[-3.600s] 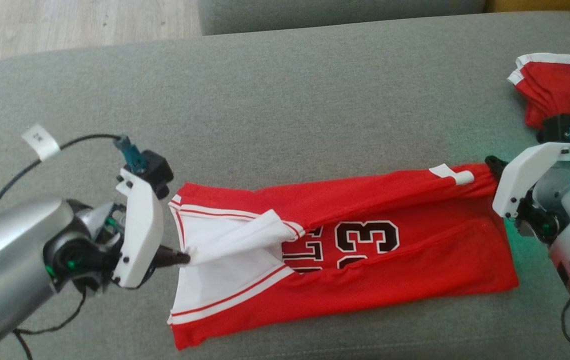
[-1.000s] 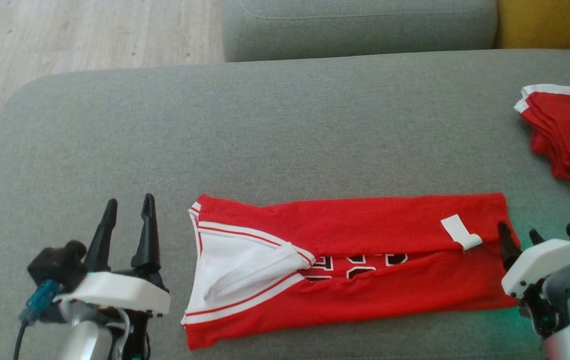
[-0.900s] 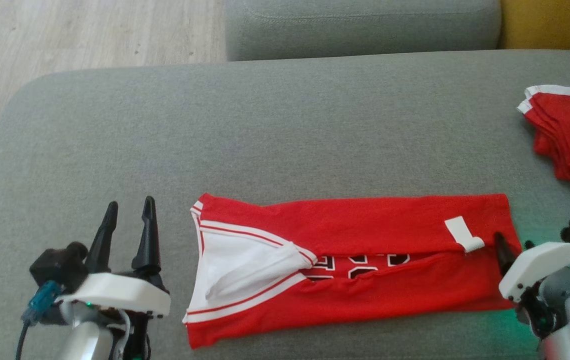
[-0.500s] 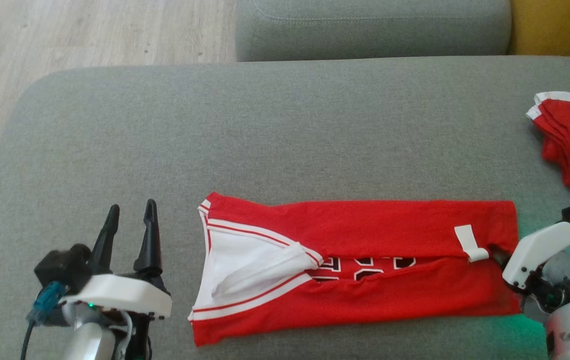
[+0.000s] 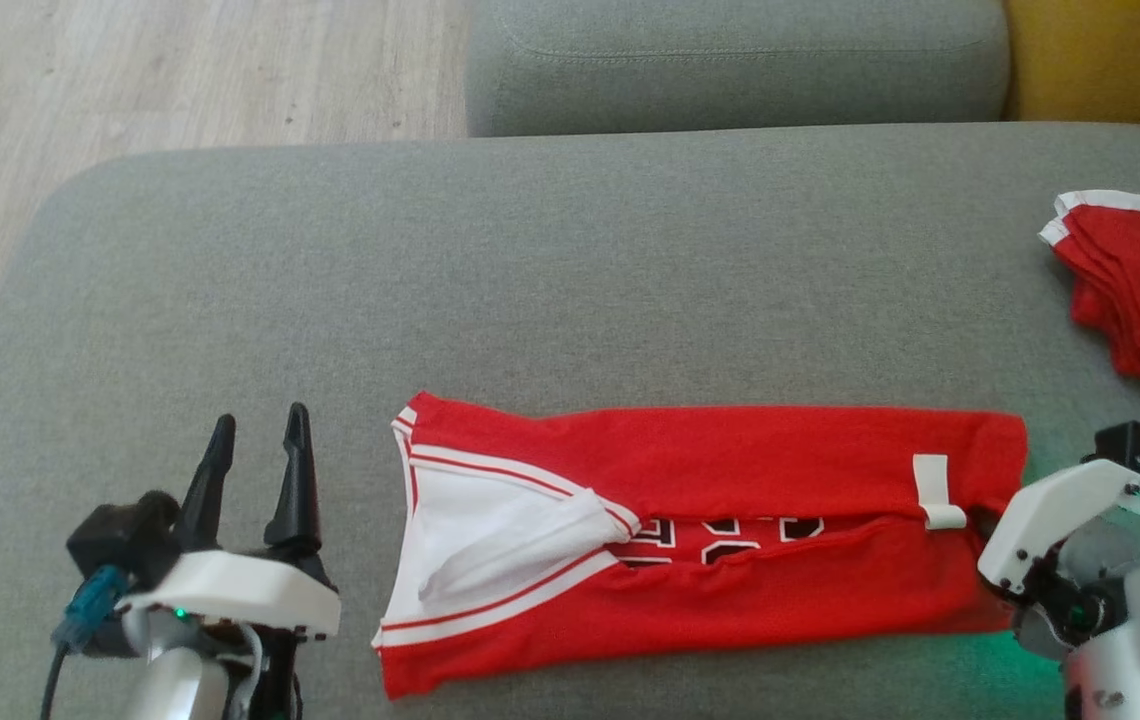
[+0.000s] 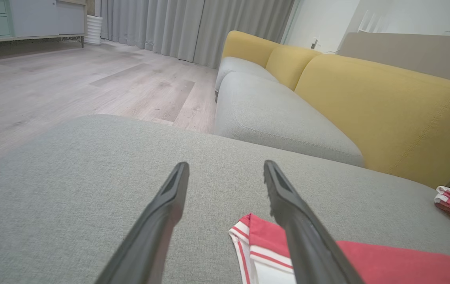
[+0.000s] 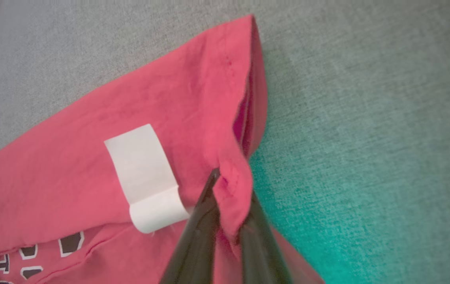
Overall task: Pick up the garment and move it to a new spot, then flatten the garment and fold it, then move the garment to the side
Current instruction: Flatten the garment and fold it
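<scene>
Your right claw (image 7: 229,179) is clamped on the hem corner of the red jersey (image 5: 730,455), just beside its white label (image 7: 142,169). Your left claw (image 5: 258,440) stands apart, holding nothing, near the jersey's white-trimmed end. The jersey lies folded lengthwise on the grey sofa cushion (image 5: 530,280).

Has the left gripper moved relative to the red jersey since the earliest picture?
Yes. The left gripper moved left, away from the red jersey: before, its fingers touched the white neck end; now it stands open, clear of that edge.
</scene>
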Controlling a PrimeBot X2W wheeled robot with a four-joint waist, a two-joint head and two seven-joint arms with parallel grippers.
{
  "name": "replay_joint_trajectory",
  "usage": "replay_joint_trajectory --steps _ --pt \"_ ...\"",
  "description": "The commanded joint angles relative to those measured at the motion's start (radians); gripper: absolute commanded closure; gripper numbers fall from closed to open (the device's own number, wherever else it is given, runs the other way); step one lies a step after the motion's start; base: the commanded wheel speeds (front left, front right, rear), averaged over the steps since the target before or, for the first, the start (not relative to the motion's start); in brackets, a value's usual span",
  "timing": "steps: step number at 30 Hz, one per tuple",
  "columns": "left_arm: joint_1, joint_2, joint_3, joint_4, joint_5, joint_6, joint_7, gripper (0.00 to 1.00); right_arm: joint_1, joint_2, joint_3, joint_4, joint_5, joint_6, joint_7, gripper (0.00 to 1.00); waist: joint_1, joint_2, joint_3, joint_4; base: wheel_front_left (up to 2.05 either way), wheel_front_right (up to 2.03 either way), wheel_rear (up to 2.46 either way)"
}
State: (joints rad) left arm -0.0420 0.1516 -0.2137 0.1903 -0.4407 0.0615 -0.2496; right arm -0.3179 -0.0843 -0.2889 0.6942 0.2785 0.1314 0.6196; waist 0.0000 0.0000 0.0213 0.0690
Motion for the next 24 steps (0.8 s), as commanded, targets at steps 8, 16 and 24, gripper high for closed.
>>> replay_joint_trajectory --steps 8,16,24 --pt "-0.031 -0.002 0.056 -0.027 0.017 -0.012 -0.012 0.0 -0.032 -0.075 -0.028 -0.125 -0.067 -0.001 -0.033 1.0 0.0 0.0 0.002 -0.016 0.0 0.0 0.0" --pt "-0.021 -0.01 0.066 -0.011 0.023 -0.019 -0.012 0.0 -0.004 -0.085 -0.012 -0.274 -0.014 -0.001 0.029 1.0 0.0 0.0 -0.018 -0.014 0.0 0.0 0.0" --pt "-0.011 -0.013 0.069 0.005 0.024 -0.025 -0.012 0.0 0.086 0.015 0.082 -0.583 0.234 -0.001 0.169 1.0 0.0 0.0 -0.035 0.01 0.0 0.0 0.0"
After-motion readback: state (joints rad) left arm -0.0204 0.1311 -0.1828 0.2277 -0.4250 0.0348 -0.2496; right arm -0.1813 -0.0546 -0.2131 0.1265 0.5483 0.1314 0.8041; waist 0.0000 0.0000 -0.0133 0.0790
